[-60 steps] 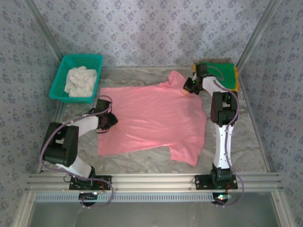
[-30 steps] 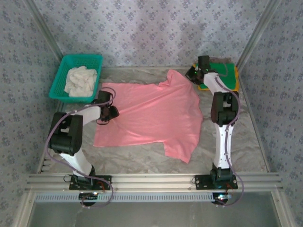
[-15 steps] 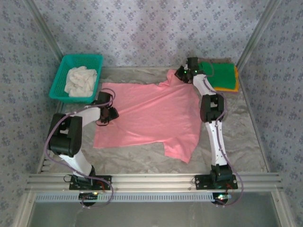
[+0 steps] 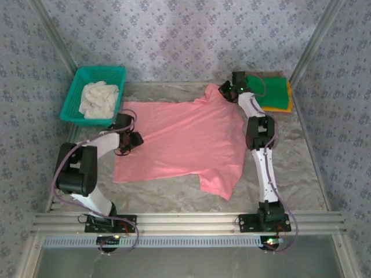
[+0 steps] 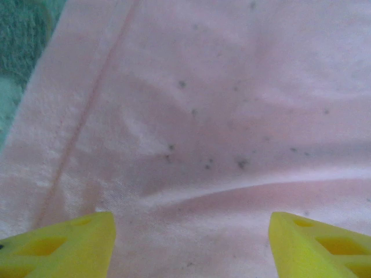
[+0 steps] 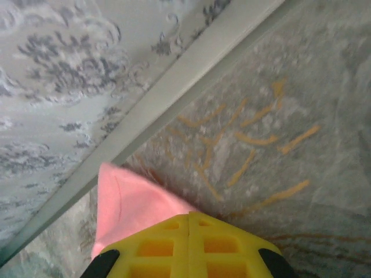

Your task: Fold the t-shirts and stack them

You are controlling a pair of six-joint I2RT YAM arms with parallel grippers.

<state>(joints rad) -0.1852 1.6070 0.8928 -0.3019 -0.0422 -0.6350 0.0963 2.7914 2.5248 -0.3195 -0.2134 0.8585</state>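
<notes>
Far left: teal mesh basket with a crumpled white cloth, probably a t-shirt still to be folded. Next, left gripper at the hem edge of the salmon-pink t-shirt, fingers spread apart over the cloth, clamping nothing. Shirt flat mid-table, long axis left to right, hem leftward, collar rightward. Right gripper pinched together on the far sleeve tip. Far right: green t-shirt folded atop the orange-yellow t-shirt. Hem nearer the left arm for the coming fold, probably.
</notes>
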